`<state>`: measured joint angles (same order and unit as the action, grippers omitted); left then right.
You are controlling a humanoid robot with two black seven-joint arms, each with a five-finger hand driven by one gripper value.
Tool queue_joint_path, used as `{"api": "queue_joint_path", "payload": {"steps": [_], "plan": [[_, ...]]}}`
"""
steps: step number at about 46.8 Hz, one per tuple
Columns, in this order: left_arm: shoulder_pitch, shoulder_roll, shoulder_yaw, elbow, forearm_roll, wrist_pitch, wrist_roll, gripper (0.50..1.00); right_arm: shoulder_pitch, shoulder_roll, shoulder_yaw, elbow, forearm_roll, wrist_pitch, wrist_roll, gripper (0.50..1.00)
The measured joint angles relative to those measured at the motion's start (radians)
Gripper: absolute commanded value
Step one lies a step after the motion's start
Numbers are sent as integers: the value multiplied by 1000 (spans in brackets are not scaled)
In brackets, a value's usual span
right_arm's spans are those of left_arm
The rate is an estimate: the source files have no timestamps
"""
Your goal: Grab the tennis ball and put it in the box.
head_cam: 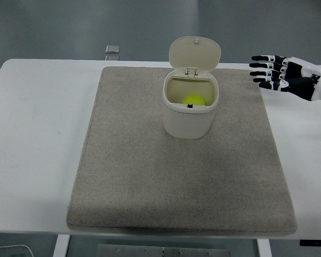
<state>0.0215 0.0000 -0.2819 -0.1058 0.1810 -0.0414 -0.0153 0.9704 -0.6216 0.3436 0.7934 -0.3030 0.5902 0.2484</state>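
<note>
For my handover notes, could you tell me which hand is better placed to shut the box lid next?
Right: the right hand hovers open beside the box, whose lid stands up; no left hand shows.

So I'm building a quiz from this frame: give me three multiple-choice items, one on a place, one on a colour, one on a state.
1. Where is the tennis ball?
A on the mat
B inside the box
C in a hand

2. What colour is the mat?
A beige-grey
B blue
C red

3. How is the box lid?
A shut
B lying on the table
C flipped up open

Answers: B, the ball shows inside the rim; A, the mat is beige-grey; C, the lid stands up behind the opening. The right hand holds nothing.
</note>
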Motion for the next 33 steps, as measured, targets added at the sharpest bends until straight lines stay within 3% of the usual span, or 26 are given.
{"api": "queue_joint_path", "payload": {"steps": [7,14,21,33], "plan": [[0,0,0,0,0,0,0,992,-1,67,2,-50,106,-73,-64,895],[0,0,0,0,0,0,0,992,-1,129,3,-65,259,-183,-128,895],[0,0,0,0,0,0,0,992,0,167,7,-86,401,-271,-158,895],[0,0,0,0,0,0,0,992,-13,209,65,-132,560,-285,-184,893]]}}
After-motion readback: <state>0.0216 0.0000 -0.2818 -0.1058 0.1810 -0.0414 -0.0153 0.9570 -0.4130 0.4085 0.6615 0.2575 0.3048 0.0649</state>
